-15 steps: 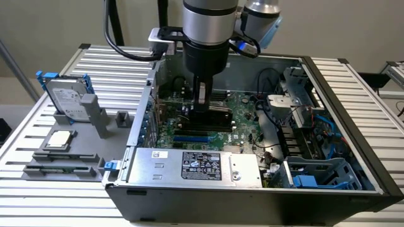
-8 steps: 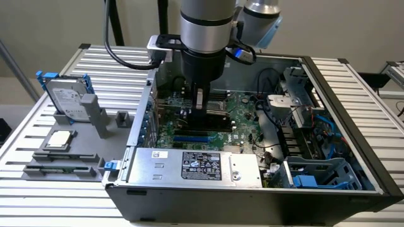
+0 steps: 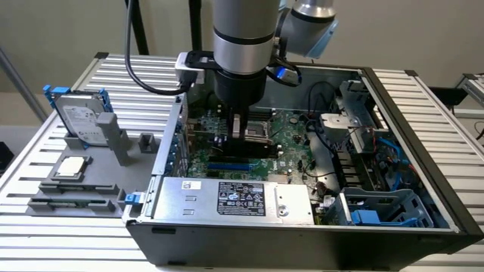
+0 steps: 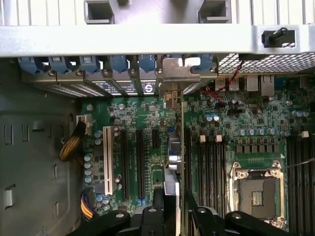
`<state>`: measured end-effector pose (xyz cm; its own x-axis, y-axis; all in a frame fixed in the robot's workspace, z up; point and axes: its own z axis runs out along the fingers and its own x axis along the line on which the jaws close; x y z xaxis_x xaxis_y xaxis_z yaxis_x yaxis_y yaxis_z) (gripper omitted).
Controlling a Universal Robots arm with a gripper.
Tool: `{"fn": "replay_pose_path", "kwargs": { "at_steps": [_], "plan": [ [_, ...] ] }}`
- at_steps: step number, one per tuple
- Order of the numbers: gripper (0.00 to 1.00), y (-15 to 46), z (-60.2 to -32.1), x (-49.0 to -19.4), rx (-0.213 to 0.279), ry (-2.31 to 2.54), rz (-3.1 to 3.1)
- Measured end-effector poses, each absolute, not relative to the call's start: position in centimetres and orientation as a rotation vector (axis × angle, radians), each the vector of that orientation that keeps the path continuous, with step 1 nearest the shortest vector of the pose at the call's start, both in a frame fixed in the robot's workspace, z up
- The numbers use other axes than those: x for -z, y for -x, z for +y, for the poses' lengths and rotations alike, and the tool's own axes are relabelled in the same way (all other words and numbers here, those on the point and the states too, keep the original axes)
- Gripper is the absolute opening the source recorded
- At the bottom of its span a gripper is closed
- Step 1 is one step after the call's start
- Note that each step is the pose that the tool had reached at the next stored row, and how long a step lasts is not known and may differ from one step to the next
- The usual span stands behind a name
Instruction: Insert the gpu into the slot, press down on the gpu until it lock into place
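The gripper [image 3: 240,137] [image 4: 173,196] is clamped on the gpu [image 3: 253,150] [image 4: 173,156], a flat rectangular card with a black cover, one dark finger [image 4: 157,197] against each face. The card stands on edge straight below the fingers. In the wrist view it is a thin line running away from the gripper to its silver metal end bracket [image 4: 176,73] at the case's rear wall, so its green board is hard to make out.

The slot [image 3: 229,167], a long narrow bright-blue plastic strip, shows in the exterior view between the card and the power supply box. The card hides its own lower edge, so I cannot tell whether it is seated.

Beside the gripper sits the square metal processor socket [image 4: 258,194], with black memory strips [image 4: 300,162] beyond it. Farther out, past the slot, is the large silver labelled power supply box [image 3: 234,198].
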<state>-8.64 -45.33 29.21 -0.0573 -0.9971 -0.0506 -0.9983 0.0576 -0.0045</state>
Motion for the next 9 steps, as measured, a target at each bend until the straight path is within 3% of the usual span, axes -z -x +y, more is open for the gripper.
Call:
{"fn": "replay_pose_path", "kwargs": {
  "at_steps": [9],
  "plan": [
    [0.26, 8.9, -45.5, -27.6, -0.064, 2.124, 2.247]
  ]
}}
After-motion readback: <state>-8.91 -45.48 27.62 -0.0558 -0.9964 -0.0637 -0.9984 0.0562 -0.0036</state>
